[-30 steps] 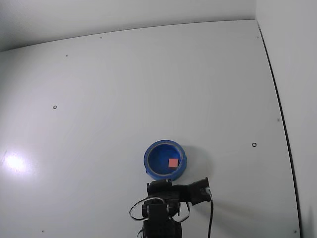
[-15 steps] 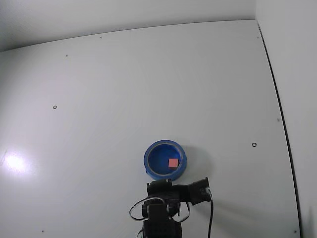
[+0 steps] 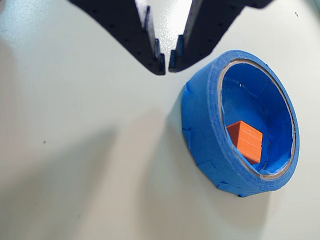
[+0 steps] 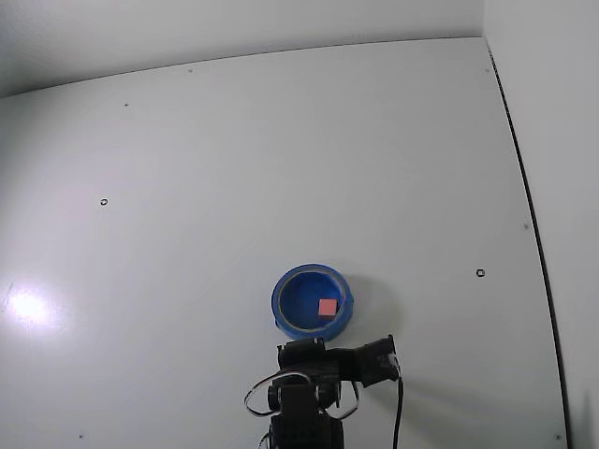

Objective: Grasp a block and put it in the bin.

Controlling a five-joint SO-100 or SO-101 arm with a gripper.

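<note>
Pincer (image 3: 166,64) apparently closed, empty; block (image 3: 246,141) inside bin (image 3: 202,125).

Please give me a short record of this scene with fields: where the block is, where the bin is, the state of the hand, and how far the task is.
block: small orange-red cube, lying inside the bin, near its wall
bin: round blue bowl on the white table, just in front of the arm's base in the fixed view
hand: empty, fingertips nearly touching, beside the bin and outside it
task state: block already in the bin; nothing held
</note>
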